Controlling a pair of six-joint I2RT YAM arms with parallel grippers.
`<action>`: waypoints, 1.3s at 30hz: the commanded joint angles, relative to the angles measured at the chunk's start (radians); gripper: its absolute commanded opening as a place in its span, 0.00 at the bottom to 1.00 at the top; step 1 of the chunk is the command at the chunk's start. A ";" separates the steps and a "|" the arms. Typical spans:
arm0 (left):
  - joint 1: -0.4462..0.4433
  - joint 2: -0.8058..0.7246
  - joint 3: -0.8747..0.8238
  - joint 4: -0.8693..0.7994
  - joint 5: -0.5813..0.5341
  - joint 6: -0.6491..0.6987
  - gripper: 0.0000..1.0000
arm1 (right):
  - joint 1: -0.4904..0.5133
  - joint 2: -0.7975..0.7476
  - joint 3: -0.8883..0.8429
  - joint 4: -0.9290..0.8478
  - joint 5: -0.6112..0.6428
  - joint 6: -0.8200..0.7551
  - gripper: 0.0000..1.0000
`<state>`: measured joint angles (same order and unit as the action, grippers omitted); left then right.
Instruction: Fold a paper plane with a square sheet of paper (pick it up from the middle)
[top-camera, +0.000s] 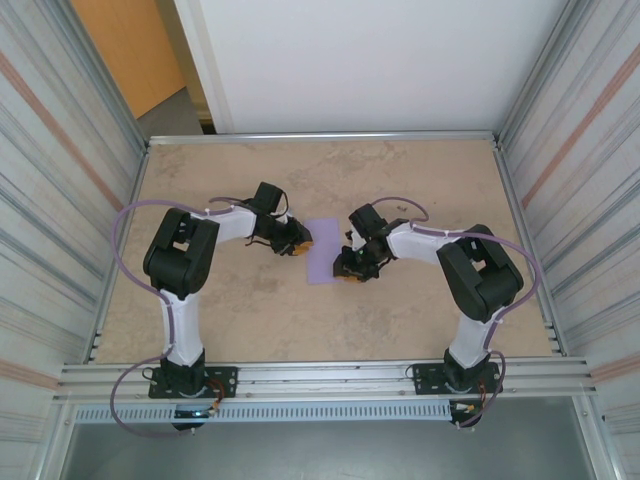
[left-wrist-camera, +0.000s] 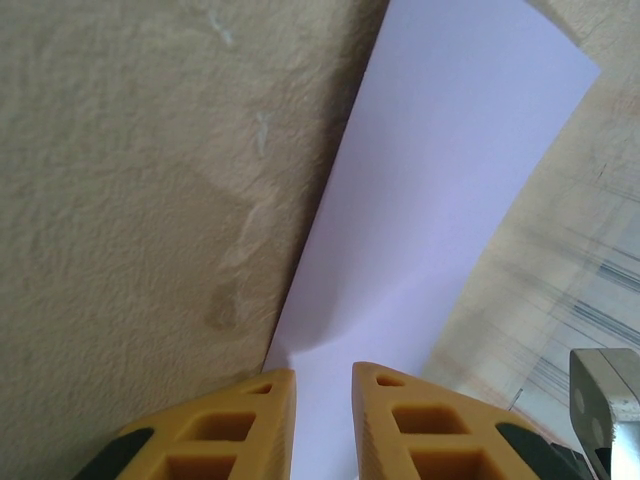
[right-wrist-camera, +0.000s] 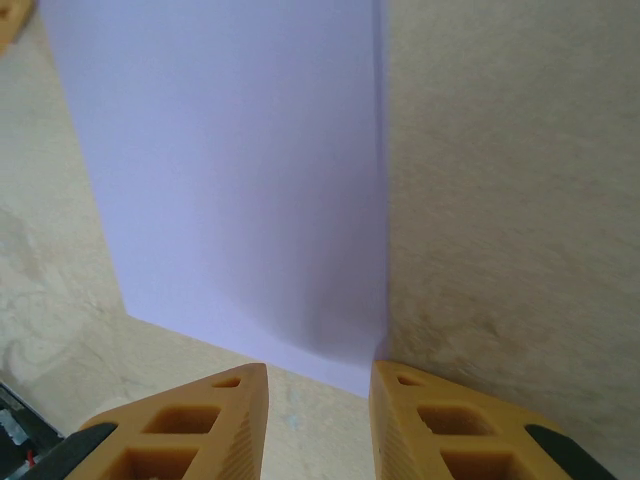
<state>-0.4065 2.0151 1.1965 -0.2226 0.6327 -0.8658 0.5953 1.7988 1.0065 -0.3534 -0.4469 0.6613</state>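
Paper flat between left gripper and right gripper, the 2 slightly parted, empty; end hidden behind left jaws.

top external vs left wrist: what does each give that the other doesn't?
Top external: the right gripper at the lilac paper's near right corner, plus the paper's whole narrow outline. Left wrist: the left gripper close up, jaws a little apart, paper stretching away from between them. Shared: the left gripper at the paper's left edge, the paper, the table.
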 joint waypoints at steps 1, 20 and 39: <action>0.003 0.073 -0.049 -0.060 -0.067 -0.010 0.22 | 0.011 0.014 0.025 0.043 -0.034 -0.020 0.32; 0.000 -0.062 -0.021 0.049 0.014 0.041 0.24 | -0.029 -0.029 0.005 0.019 0.077 -0.011 0.33; -0.023 0.074 0.150 -0.169 -0.181 0.082 0.23 | -0.030 -0.030 -0.003 0.027 0.104 0.019 0.36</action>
<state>-0.4274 2.0640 1.3209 -0.2943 0.5194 -0.7864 0.5678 1.7882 1.0061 -0.3069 -0.3550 0.6701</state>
